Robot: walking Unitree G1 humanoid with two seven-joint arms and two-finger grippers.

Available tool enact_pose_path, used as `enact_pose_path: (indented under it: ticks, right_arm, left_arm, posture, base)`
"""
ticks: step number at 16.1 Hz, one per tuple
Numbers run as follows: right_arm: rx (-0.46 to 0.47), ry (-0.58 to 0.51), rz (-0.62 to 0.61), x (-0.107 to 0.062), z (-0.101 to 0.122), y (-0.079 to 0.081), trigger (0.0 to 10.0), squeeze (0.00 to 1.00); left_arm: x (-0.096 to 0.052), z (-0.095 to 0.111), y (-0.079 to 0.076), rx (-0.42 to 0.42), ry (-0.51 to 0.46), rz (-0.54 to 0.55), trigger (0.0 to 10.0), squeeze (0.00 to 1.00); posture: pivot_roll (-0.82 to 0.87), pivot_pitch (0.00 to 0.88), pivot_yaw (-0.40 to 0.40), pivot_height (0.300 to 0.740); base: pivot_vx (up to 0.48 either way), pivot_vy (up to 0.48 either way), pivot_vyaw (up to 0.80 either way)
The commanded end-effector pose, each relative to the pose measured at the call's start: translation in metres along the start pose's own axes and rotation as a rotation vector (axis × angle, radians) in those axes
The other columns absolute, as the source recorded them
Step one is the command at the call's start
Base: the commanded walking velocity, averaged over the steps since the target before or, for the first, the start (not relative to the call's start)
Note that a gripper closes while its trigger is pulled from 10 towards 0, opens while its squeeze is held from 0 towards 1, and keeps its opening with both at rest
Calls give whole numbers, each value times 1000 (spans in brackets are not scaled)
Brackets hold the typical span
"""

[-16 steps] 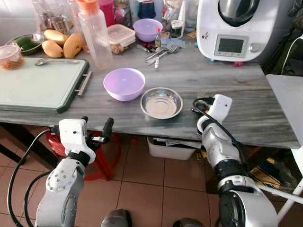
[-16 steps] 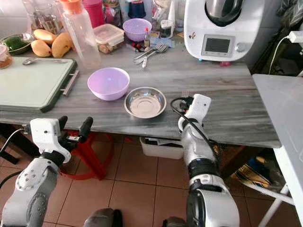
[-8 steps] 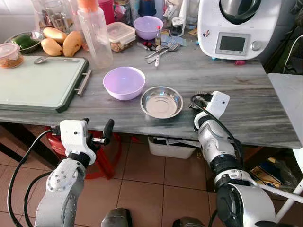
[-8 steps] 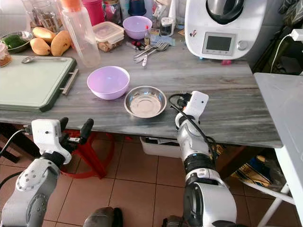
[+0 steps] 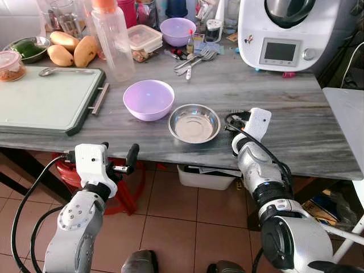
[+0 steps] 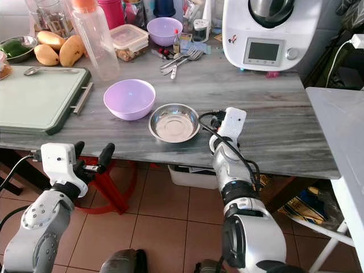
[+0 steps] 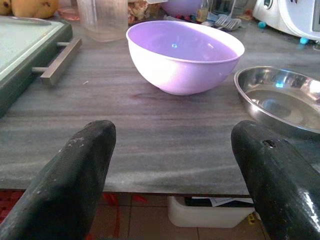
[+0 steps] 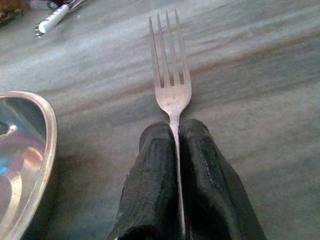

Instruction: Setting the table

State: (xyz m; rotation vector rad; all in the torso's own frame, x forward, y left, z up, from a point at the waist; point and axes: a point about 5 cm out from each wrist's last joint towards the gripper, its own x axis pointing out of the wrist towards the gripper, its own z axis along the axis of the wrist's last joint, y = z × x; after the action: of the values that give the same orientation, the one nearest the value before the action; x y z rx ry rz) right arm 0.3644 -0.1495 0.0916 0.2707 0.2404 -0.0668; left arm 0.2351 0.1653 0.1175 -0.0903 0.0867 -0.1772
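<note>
Shifted slightly toward round steel dish [image 5: 194,123]: right gripper [image 8: 176,131], fingers pinching thin-handled four-tined steel fork [image 8: 170,85] above grey streaked stone counter [image 5: 284,96], near front edge. Smooth lilac plastic bowl [image 7: 184,54] beside dish. Left gripper [image 7: 175,170] spread, below front edge.

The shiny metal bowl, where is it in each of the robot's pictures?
Left eye view: steel bowl at table's front edge, middle.
Right eye view: same spot.
Left wrist view: beyond the pincer's fingers.
Right wrist view: rim beside the fork.
Shared landmark: purple bowl next to it.
</note>
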Motion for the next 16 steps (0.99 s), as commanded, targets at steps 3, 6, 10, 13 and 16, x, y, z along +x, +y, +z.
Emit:
enact_pose_path:
  ticks: [3, 6, 10, 13, 16]
  right_arm:
    - [-4, 99, -13, -1, -17, -4, 10000, 0]
    - [-18, 121, -22, -1, -19, -8, 10000, 0]
    - [-25, 162, 1, -1, -21, -12, 10000, 0]
    - [-30, 169, 22, -2, -24, -10, 10000, 0]
    - [-33, 184, 28, -6, -30, -11, 10000, 0]
  left_arm:
    - [2, 6, -1, 11, -15, 3, 10000, 0]
    - [3, 3, 2, 48, 17, 24, 10000, 0]
    - [4, 4, 2, 42, 10, 20, 10000, 0]
    - [5, 5, 3, 44, 10, 22, 10000, 0]
    - [5, 4, 2, 44, 10, 20, 10000, 0]
  posture:
    - [112, 85, 33, 740]
    - [114, 83, 32, 740]
    - [111, 81, 34, 740]
    - [111, 80, 35, 740]
    - [108, 79, 36, 740]
  base:
    - [0, 0, 0]
    - [0, 0, 0]
    - [0, 0, 0]
    - [0, 0, 0]
    - [0, 0, 0]
